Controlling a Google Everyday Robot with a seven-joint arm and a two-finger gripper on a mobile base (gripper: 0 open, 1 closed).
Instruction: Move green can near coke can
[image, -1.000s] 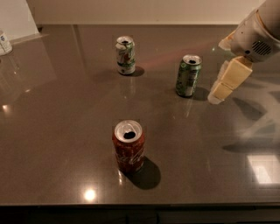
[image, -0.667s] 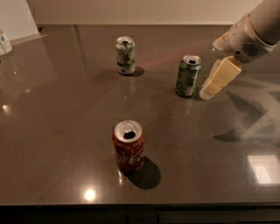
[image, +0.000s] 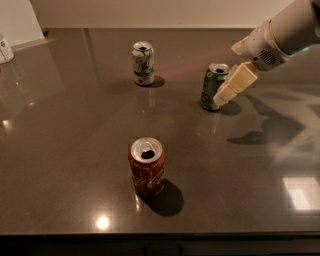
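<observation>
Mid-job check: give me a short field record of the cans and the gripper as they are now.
green can: upright, right rear of the table
coke can: upright, front centre, well apart from the green can
white can: upright, rear, left of the green can
gripper: at the green can's right side, overlapping it in view; contact unclear
task state: green can not yet near coke can

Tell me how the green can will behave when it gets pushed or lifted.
The green can stands upright and its top looks opened, so it is probably light and may tip if pushed high. The table looks glossy, so a low push likely slides it. The gripper sits close beside it; thin walls may dent.
</observation>
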